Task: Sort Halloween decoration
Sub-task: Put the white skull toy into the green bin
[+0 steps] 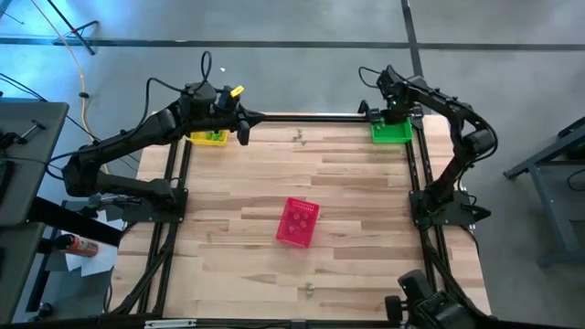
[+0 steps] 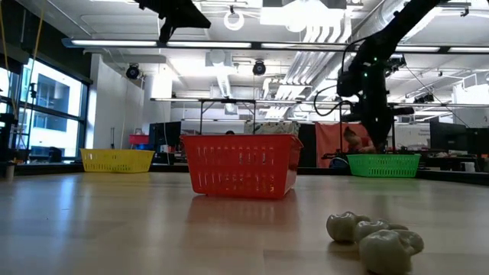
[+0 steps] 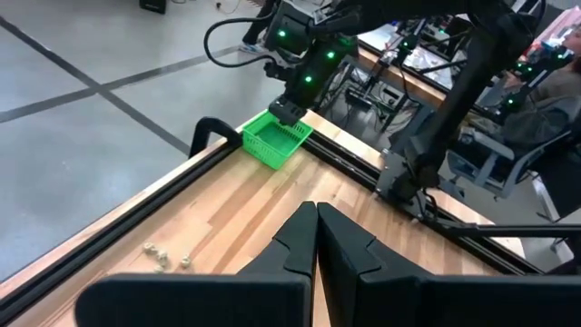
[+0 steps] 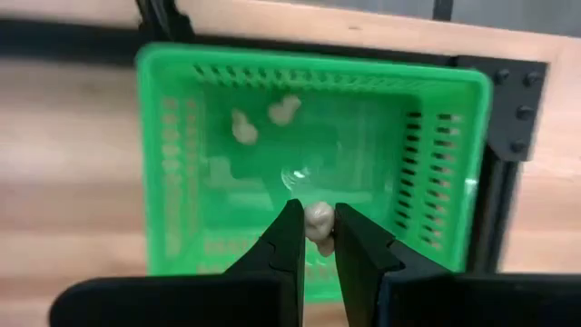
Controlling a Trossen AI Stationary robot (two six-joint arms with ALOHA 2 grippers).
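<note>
A: Where does the right pincer [image 4: 314, 238] stand, and in what state?

B: It hangs over the green mesh basket [image 1: 391, 131] at the far right corner of the wooden surface [image 1: 302, 187]. Its fingers are nearly closed, clamped on one small pale trinket [image 4: 319, 221] held above the basket's interior.

A: What lies inside that basket?

B: Two more pale trinkets [image 4: 263, 119], resting on its floor near the far wall, apart from the held one.

A: And the left pincer [image 3: 315, 238]?

B: It is closed, fingers pressed together with nothing between them, raised above the far left of the surface near the yellow basket [image 1: 208, 137].

A: Where are the remaining decorations?

B: A small cluster of trinkets [image 1: 299, 138] sits at the far edge of the surface, between the yellow and green baskets. Another cluster [image 2: 374, 239] lies at the near edge, close to the low camera; these appear pale and rounded, touching one another.

A: What occupies the middle?

B: A pink-red mesh basket [image 1: 298, 222], standing well apart from both arms.
</note>
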